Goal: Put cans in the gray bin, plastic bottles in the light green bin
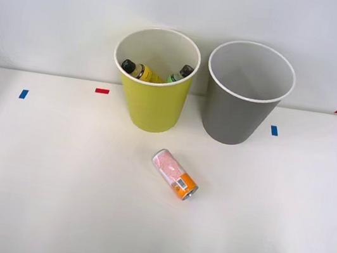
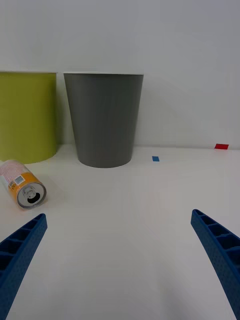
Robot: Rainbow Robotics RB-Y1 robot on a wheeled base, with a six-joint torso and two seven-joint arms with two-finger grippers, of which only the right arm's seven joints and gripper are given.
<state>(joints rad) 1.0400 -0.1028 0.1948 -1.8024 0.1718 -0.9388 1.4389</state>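
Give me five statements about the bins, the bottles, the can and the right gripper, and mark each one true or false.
1. The can lies on its side on the table. True.
2. The two plastic bottles are in the gray bin. False: they are inside the light green bin.
3. The right gripper is shut on the can. False: its fingers are spread apart and hold nothing.
4. The gray bin stands to the right of the light green bin in the front view. True.
5. The can stands upright between the bins. False: it lies in front of them, nearer the robot.
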